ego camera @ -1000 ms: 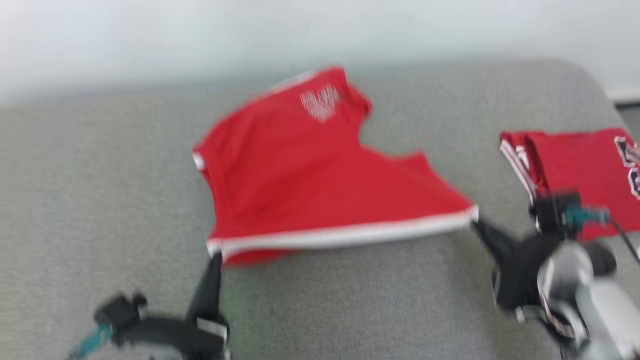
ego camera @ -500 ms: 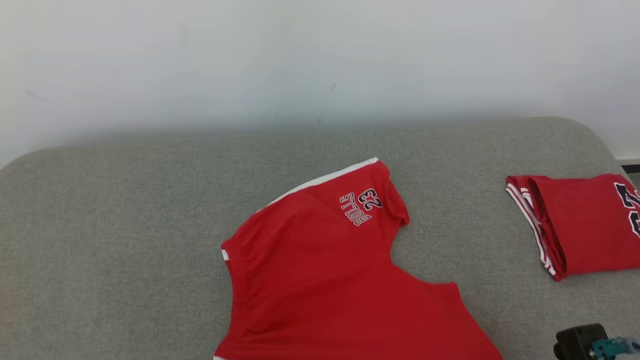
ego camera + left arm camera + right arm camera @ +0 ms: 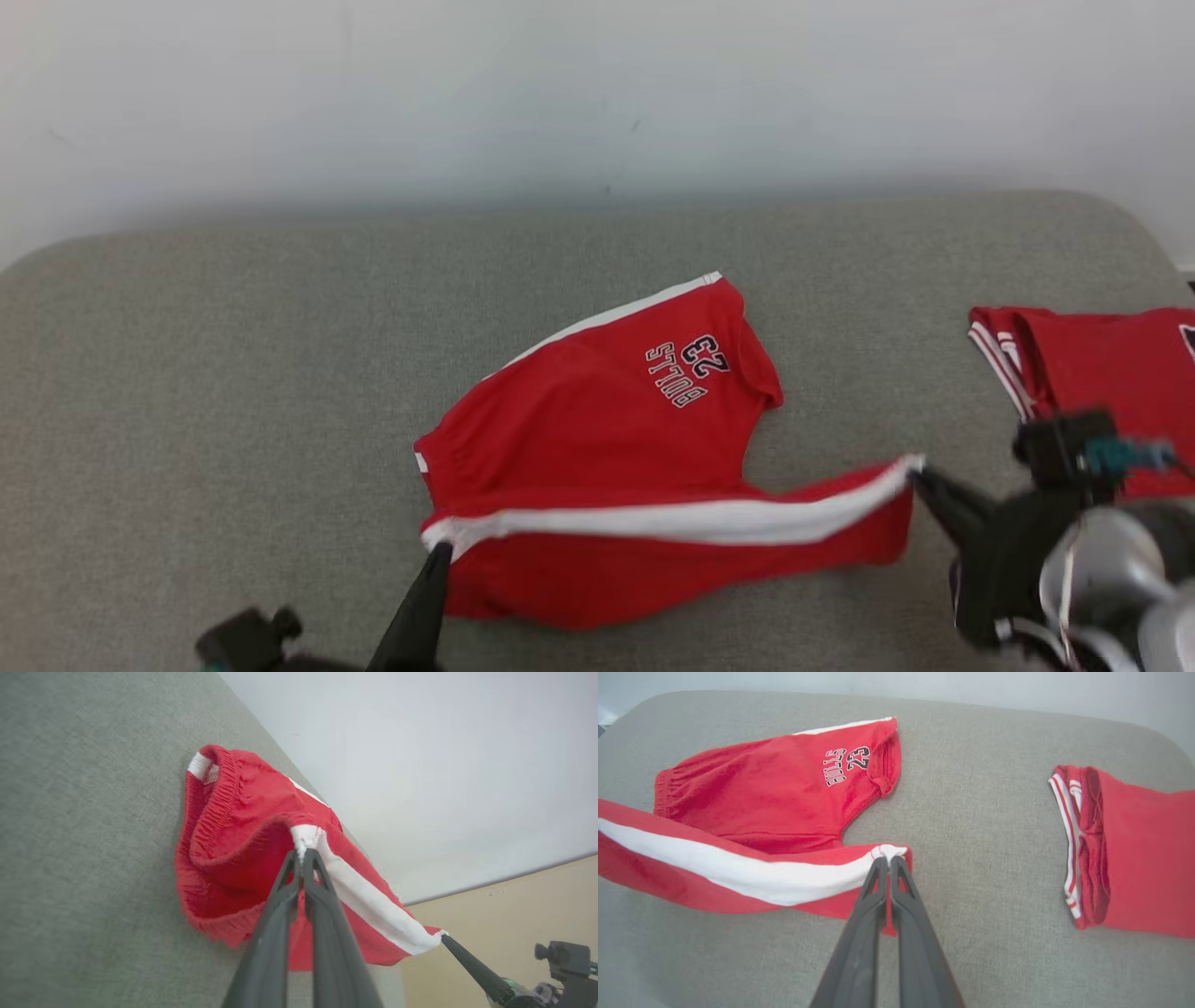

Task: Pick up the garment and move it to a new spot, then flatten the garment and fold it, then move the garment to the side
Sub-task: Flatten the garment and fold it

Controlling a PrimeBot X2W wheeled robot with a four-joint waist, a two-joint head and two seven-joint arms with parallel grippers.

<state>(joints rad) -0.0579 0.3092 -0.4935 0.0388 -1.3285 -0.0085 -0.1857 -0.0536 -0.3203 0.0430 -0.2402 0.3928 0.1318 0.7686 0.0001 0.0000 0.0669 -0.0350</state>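
Note:
Red shorts (image 3: 597,439) with a white side stripe and "BULLS 23" print lie on the grey cushioned surface (image 3: 233,373). Their near edge is lifted and stretched between both grippers. My left gripper (image 3: 439,553) is shut on the waistband end of the stripe, also seen as the left gripper (image 3: 303,851) pinching the white corner. My right gripper (image 3: 915,471) is shut on the leg-hem end of the stripe; the right gripper (image 3: 888,858) pinches that white tip. The far half of the shorts (image 3: 784,788) rests flat.
A second red garment (image 3: 1092,373), folded, with striped trim, lies at the right end of the surface, also seen as the folded garment (image 3: 1120,854). A pale wall (image 3: 560,93) runs behind the surface. Bare grey surface spreads to the left.
The camera shifted between frames. The near striped edge, held by both grippers, has been lifted and carried over toward the far half, so the shorts now lie partly doubled.

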